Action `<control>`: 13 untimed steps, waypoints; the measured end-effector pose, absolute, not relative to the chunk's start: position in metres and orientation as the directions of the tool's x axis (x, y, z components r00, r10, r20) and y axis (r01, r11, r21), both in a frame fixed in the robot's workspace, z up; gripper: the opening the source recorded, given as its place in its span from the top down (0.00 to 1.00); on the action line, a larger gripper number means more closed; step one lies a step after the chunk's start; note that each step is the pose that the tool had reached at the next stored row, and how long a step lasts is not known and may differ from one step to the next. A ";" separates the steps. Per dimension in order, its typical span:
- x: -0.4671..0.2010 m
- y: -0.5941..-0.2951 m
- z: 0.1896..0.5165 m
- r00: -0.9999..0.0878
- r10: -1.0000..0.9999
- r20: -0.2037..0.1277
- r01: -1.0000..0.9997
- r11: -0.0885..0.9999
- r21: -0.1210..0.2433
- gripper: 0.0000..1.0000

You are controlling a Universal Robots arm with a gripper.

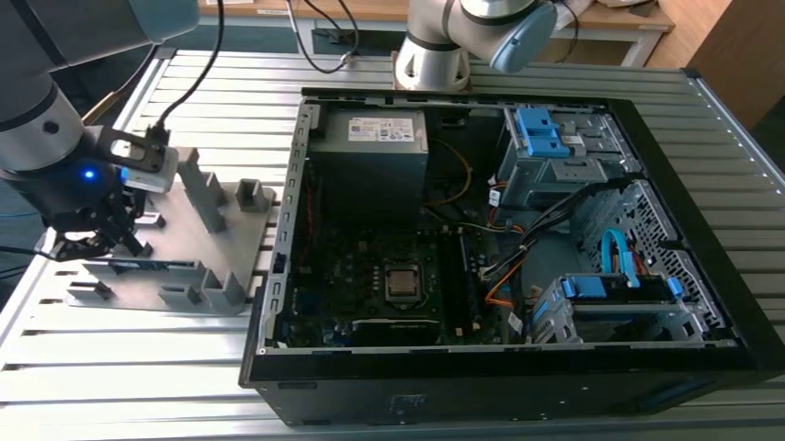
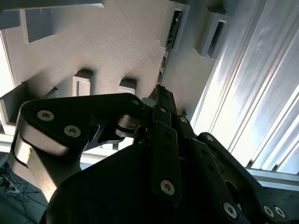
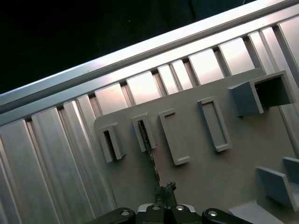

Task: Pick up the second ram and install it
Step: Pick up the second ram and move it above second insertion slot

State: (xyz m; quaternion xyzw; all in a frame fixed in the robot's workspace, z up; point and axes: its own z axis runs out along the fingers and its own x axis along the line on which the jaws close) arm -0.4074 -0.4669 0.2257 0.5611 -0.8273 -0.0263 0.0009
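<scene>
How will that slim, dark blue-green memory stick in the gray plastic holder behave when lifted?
The memory stick looks thin and flat, so probably light, stiff, yet fragile if bent. Standing on its narrow edge in the holder, it would likely tip once unsupported.

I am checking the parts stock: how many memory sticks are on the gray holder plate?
1: the second ram stands on edge between holder blocks of the gray plate, right under the hand. The arm covers part of it, so another may be hidden.
</scene>
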 end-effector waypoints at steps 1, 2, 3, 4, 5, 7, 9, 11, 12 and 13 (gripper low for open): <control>-0.407 -0.467 0.226 -0.366 -0.930 -0.028 -0.930 0.365 0.045 0.90; -0.407 -0.467 0.226 -0.362 -0.932 -0.028 -0.932 0.360 0.045 0.90; -0.407 -0.467 0.226 -0.358 -0.933 -0.028 -0.933 0.356 0.044 0.90; -0.407 -0.467 0.226 -0.353 -0.935 -0.028 -0.935 0.352 0.045 0.90; -0.407 -0.467 0.226 -0.348 -0.937 -0.028 -0.937 0.347 0.045 0.90; -0.407 -0.467 0.226 -0.338 -0.941 -0.028 -0.941 0.337 0.044 0.90; -0.407 -0.467 0.226 -0.324 -0.946 -0.028 -0.946 0.322 0.045 0.90; -0.407 -0.467 0.226 -0.306 -0.952 -0.028 -0.951 0.305 0.044 0.90; -0.407 -0.467 0.226 -0.296 -0.955 -0.028 -0.954 0.295 0.044 0.90; -0.407 -0.467 0.226 -0.287 -0.958 -0.028 -0.957 0.286 0.044 0.90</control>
